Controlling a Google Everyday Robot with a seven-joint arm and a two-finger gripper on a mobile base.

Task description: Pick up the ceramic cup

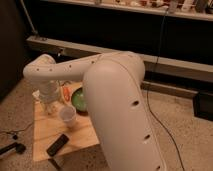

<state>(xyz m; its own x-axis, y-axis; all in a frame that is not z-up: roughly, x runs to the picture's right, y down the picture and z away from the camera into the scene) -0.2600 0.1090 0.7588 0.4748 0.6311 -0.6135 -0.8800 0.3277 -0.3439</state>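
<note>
The ceramic cup (67, 116) is small, plain white and upright on the wooden table (47, 134), just left of the green bowl (78, 100). My big white arm fills the middle of the view, bends at an elbow above the table's far left and points down. My gripper (50, 107) hangs well above the table, close to the cup's left and a little behind it. The arm covers the right part of the bowl.
A black remote-like object (58, 144) lies near the table's front edge. An orange item (65, 93) sits behind the cup, by the bowl. A black object with a cable (12, 148) lies on the speckled floor to the left. A dark shelf unit runs along the back.
</note>
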